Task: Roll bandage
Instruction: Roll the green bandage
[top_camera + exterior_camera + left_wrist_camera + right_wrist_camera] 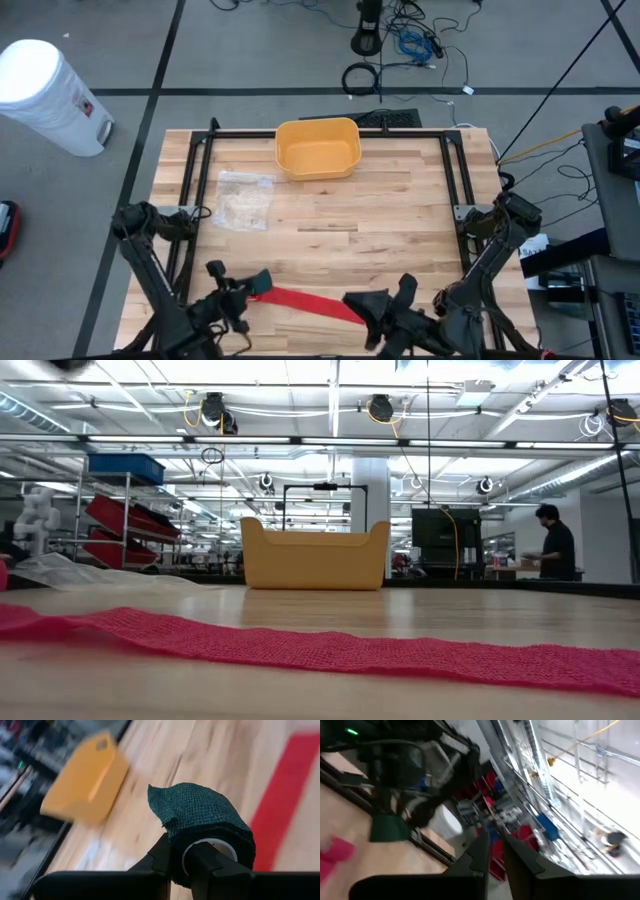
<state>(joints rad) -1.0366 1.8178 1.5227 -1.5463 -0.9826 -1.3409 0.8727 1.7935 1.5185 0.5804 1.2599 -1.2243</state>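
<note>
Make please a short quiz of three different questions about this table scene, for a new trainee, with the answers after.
1. True or false: the yellow bin stands at the table's far edge, away from both arms.
2. Which thing does the left tool hold? A) a green bandage roll B) the plastic bag C) the yellow bin
3. What colour is the bandage strip that lies unrolled on the wood between the left tool and the right tool?

Key: 1 true; 2 A; 3 red.
</note>
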